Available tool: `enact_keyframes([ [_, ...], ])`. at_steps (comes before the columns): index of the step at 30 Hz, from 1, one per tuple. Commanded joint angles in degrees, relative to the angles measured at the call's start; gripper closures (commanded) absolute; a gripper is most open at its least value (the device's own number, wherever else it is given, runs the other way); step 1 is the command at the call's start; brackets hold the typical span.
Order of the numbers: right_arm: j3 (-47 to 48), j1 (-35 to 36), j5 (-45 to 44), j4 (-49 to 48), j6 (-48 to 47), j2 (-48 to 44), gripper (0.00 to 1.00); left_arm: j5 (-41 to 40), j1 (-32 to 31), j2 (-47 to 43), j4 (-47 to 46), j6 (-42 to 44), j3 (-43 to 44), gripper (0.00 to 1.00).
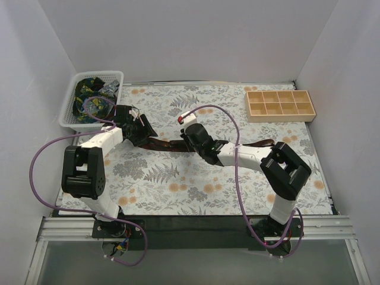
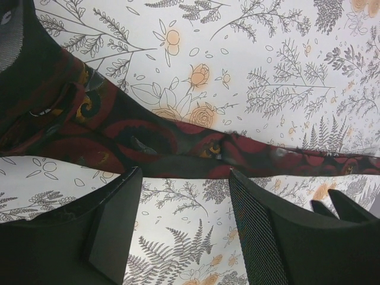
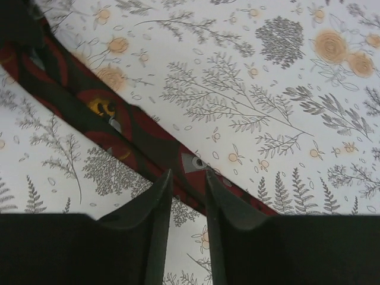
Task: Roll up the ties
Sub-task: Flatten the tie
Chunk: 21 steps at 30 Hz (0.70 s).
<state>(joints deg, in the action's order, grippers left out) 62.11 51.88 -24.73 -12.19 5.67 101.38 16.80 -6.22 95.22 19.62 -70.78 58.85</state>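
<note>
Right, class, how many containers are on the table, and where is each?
2. A white basket stands at the far left corner with ties in it; a wooden divided tray lies at the far right. None seems hidden.

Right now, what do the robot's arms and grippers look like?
The left arm and right arm have white links and boxy black joints, each trailed by a looping purple cable. The left gripper and right gripper have black tapering fingers; one left finger pad shows a fine grid texture. A small red mark sits near the right wrist.
</note>
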Motion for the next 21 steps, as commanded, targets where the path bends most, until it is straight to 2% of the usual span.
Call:
enact_keyframes([
  [1, 1.97, 0.51, 6.35, -3.2, -0.13, -0.66, 0.67, 1.39, -0.29, -2.76, -1.16, -0.23, -0.31, 0.44],
  [3, 0.91, 0.51, 6.11, -2.67, -0.22, -1.88, 0.5, 1.75, -0.29, -2.67, -1.33, -0.23, -0.32, 0.44],
  [5, 0.47, -0.63, 4.44, 0.31, -0.14, -3.99, 0.46, 2.36, -0.29, -2.41, -1.34, -0.32, -0.4, 0.44],
  [10, -2.07, -8.69, 5.83, 8.13, 2.58, -9.52, 0.47, 2.63, -0.29, -2.41, -1.34, -0.23, -0.49, 0.43],
  [15, -5.76, -16.88, 12.42, 14.82, 7.41, -13.57, 0.54, 1.75, -0.37, -2.58, -1.34, 0.47, -0.4, 0.44],
  [18, -7.09, -18.74, 16.2, 15.35, 8.91, -13.15, 0.6, 1.75, -0.46, -2.58, -1.34, 0.47, -0.49, 0.43],
  [21, -6.39, -19.8, 18.84, 15.35, 11.28, -10.78, 0.62, 1.66, -0.55, -2.14, -1.34, 0.56, -0.4, 0.43],
])
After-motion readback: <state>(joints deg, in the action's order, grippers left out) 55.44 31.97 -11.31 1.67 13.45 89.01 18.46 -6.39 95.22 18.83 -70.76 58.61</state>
